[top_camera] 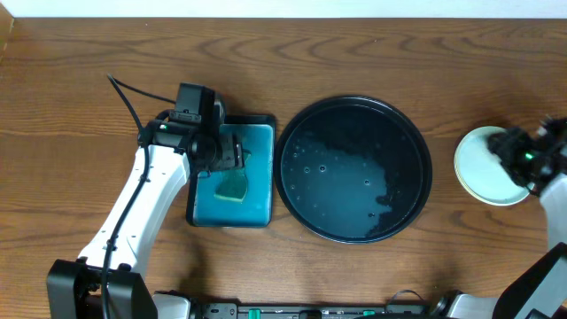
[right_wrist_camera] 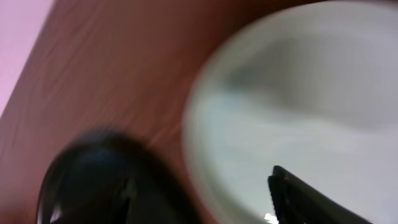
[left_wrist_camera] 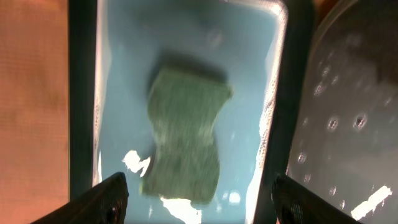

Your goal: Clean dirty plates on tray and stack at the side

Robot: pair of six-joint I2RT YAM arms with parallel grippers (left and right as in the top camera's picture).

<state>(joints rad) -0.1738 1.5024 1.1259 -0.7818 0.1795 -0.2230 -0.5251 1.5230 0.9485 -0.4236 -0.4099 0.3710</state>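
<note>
glossy wet black tray (top_camera: 341, 124), grained wooden table (top_camera: 399, 44), coarse green sponge (left_wrist_camera: 186, 137).

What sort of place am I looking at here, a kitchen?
Probably a robot test bench staged for dishwashing, not a real kitchen: a wooden table with two robot arms, a wet round black tray, a green sponge in a teal-lined tray, and a pale plate set aside.
</note>
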